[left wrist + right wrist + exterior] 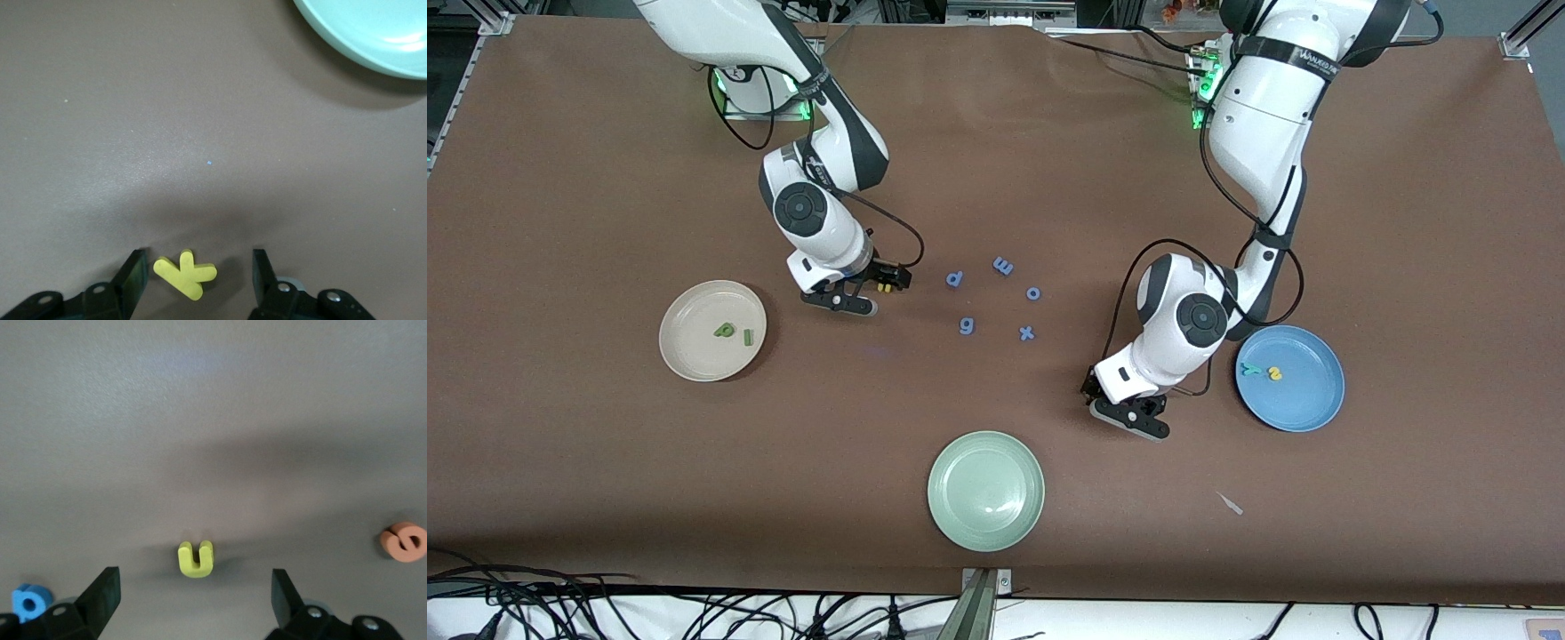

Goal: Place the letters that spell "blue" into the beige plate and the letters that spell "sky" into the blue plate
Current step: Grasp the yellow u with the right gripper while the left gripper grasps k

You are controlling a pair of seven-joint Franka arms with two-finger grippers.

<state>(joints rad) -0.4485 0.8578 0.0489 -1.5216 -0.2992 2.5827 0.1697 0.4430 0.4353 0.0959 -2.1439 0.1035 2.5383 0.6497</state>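
**Two letters lined up, two plates half filled**

Beige plate (712,342) holds b and l. My right gripper (193,600), spread wide, straddles the u (195,559) to lift it. My left gripper (197,280) brackets the k (185,272), jaws apart, not yet clamped. Blue plate (1289,378) holds y and s.

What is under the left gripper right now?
The left gripper is low over the table, its open fingers either side of the yellow k, which lies flat on the brown surface. From the front view the gripper covers the k, so it shows only in the left wrist view.
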